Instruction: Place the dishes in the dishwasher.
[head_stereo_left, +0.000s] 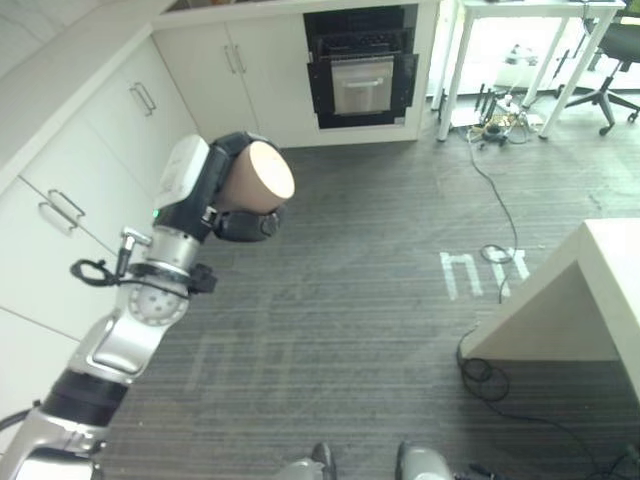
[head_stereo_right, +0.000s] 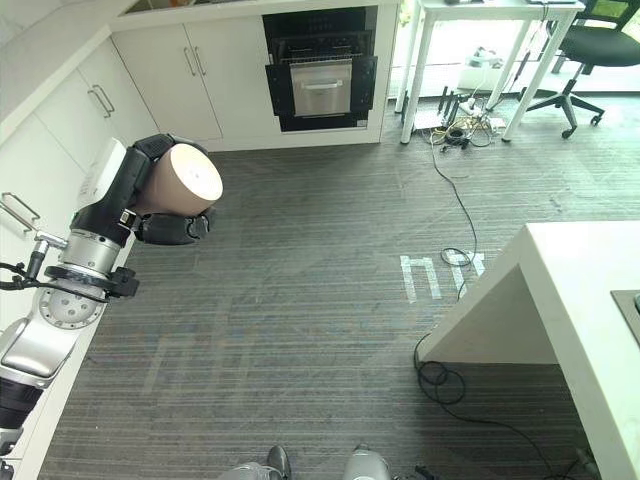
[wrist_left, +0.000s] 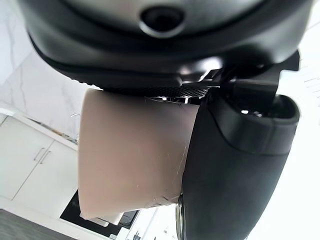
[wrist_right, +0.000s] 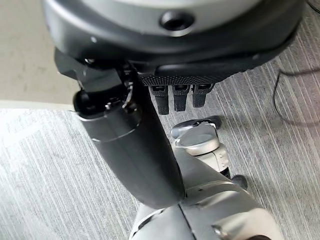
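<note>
The left hand is clenched round a tan cup, carried high, likely for transport toward the dishwasher; the right hand hangs relaxed.

Tan cup lies sideways, gripped in left hand.

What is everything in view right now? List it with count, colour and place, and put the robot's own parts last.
Cup: one, beige, lying sideways in the left hand, above the floor.
Built-in appliance: one, black with a steel front, in the far cabinet run, door partly open.
Cabinets: white, along the robot's left and far wall.
Counter: one, white, at the robot's right.
Table: one, white legs, far right.
Office chair: one, black, far right corner.
Floor: grey, striped, with white markings.
Left hand: dark, curled round the cup.
Right hand: dark, fingers straight, hanging above the floor.
</note>
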